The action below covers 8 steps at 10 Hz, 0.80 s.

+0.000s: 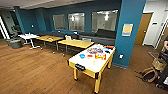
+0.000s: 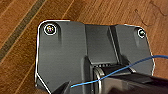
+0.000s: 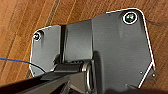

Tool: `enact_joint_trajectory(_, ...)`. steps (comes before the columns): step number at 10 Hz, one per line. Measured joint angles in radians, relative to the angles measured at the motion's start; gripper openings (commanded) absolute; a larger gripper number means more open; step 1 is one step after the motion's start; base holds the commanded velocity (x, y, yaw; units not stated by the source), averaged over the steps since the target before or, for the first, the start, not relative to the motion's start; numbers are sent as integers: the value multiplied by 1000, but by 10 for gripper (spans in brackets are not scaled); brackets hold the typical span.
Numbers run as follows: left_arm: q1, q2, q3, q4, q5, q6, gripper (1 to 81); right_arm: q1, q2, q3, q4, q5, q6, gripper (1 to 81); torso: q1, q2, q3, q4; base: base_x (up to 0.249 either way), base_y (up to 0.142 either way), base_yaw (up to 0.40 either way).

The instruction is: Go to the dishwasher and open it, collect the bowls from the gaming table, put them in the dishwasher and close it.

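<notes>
Both wrists hang over the wooden floor (image 2: 20, 37), each dark wrist plate facing down; a thin blue cable (image 2: 117, 71) crosses the left one.

I can read no word, number or brand anywhere from where I stand. A poster (image 1: 127, 29) hangs on the blue pillar (image 1: 130, 37), pale yellow with a blue border, but its print is too blurred for me to make out. A small plate (image 1: 154, 23) sits on the wall by the wooden door (image 1: 143, 28); nothing on it is legible. The flat coloured items (image 1: 100, 56) on the gaming table (image 1: 82, 65) carry red, orange and blue patches that may be printing, yet no letter comes clear. My wrist plates over the wood floor (image 2: 20, 30) bear no readable marking.
</notes>
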State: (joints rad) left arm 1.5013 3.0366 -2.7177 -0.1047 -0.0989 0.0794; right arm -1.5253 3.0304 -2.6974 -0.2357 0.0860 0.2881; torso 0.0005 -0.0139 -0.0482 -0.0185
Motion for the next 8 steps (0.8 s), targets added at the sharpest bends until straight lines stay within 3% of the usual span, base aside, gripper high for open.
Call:
enact_joint_trajectory(4, 17, 0, 0, 0, 9, 0, 811, -15, 0, 0, 0, -6, 0, 811, 0, 0, 0, 0, 149, 0, 0)
enact_joint_trajectory(8, 12, 0, 0, 0, 5, 1, 811, -8, 0, 0, 0, -2, 0, 811, -1, 0, 0, 0, 210, 0, 0)
